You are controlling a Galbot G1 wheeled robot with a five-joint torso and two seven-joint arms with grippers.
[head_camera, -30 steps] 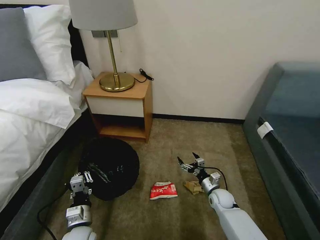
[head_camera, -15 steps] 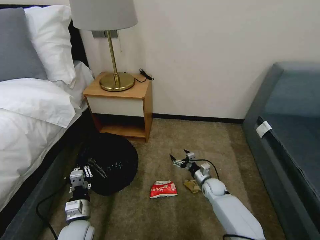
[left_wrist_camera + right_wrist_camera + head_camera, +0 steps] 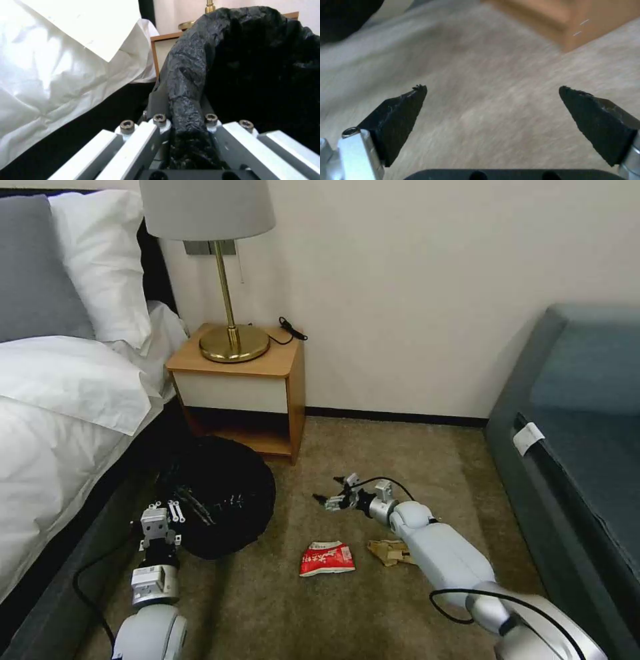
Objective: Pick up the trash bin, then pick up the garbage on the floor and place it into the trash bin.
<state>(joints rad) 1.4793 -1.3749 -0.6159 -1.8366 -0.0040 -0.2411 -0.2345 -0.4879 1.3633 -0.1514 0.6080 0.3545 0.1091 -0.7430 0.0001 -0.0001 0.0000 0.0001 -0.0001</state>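
The trash bin (image 3: 223, 493), lined with a wrinkly black bag, is held up off the carpet in front of the nightstand. My left gripper (image 3: 173, 511) is shut on its near rim; the left wrist view shows the bag-covered rim (image 3: 186, 75) pinched in the left gripper (image 3: 183, 121). Two pieces of garbage lie on the floor: a red-white snack bag (image 3: 327, 559) and a brown paper wad (image 3: 387, 552). My right gripper (image 3: 327, 492) hovers open over bare carpet behind the snack bag, to the right of the bin. The right wrist view shows the right gripper (image 3: 493, 105) holding nothing.
A wooden nightstand (image 3: 240, 393) with a brass lamp (image 3: 230, 340) stands against the wall behind the bin. The bed (image 3: 60, 420) runs along the left and a dark sofa (image 3: 580, 447) along the right. Open carpet (image 3: 400, 460) lies between them.
My right arm has swung left and forward, from above the paper wad to the carpet near the bin. The left gripper and the bin have shifted slightly away from me.
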